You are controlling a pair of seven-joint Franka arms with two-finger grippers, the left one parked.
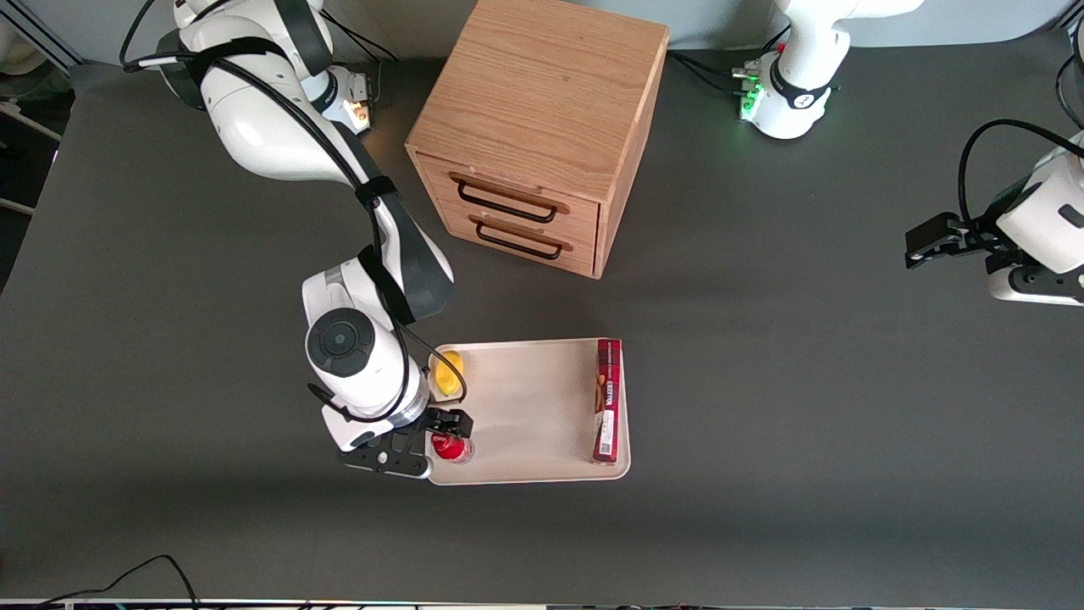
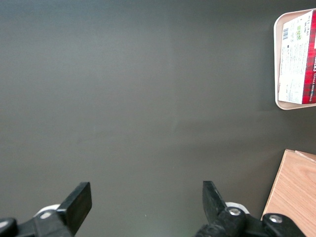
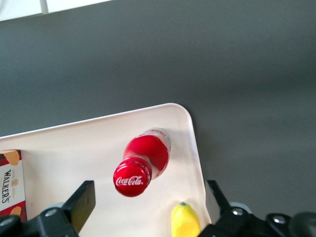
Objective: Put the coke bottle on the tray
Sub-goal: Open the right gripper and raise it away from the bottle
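Note:
The coke bottle [image 1: 451, 448] stands upright on the cream-white tray [image 1: 525, 407], in the tray corner nearest the front camera at the working arm's end. In the right wrist view the bottle [image 3: 143, 163] shows its red cap with white script, and the tray [image 3: 74, 148] lies under it. My right gripper [image 1: 440, 432] hovers just above the bottle. In the wrist view the gripper [image 3: 148, 197] is open, with its black fingers [image 3: 81, 200] wide apart on either side of the cap and not touching it.
A yellow lemon [image 1: 447, 373] lies on the tray beside the bottle, farther from the front camera. A long flat red box [image 1: 607, 398] lies along the tray's edge toward the parked arm. A wooden drawer cabinet [image 1: 533, 135] stands farther back.

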